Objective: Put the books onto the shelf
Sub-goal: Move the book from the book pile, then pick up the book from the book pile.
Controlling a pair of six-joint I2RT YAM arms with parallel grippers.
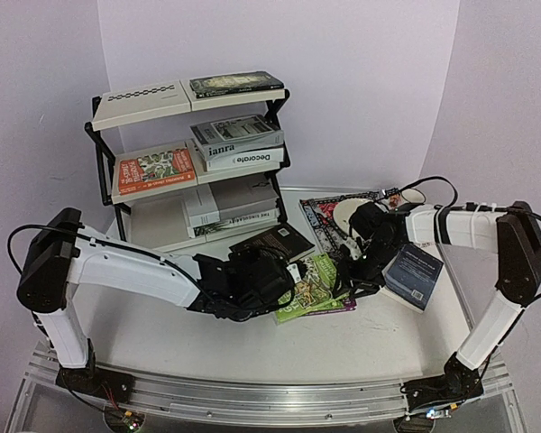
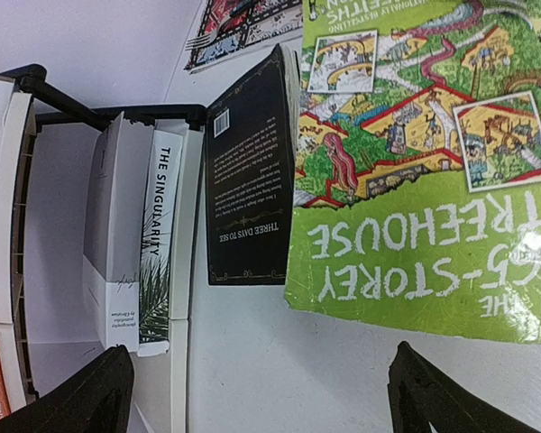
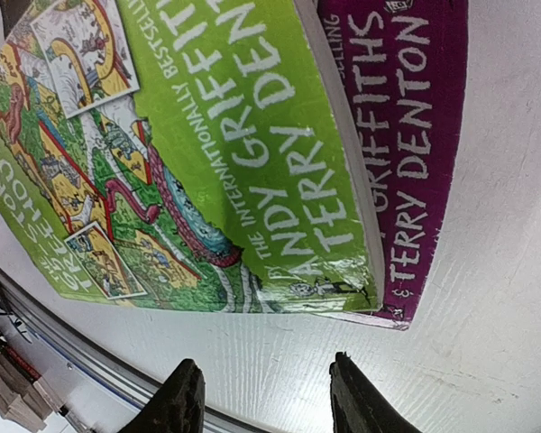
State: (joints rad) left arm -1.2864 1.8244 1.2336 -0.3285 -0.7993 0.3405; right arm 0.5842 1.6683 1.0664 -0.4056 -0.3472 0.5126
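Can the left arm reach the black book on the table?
Probably yes: the open left gripper hangs just in front of the black book, with only bare table between them. The green book beside it may crowd one edge.

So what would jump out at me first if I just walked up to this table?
Most likely the bright green Treehouse book, lying mid-table on top of a purple book, with the left arm and right arm reaching in from either side. Next, the shelf at the back left, every tier already carrying books.
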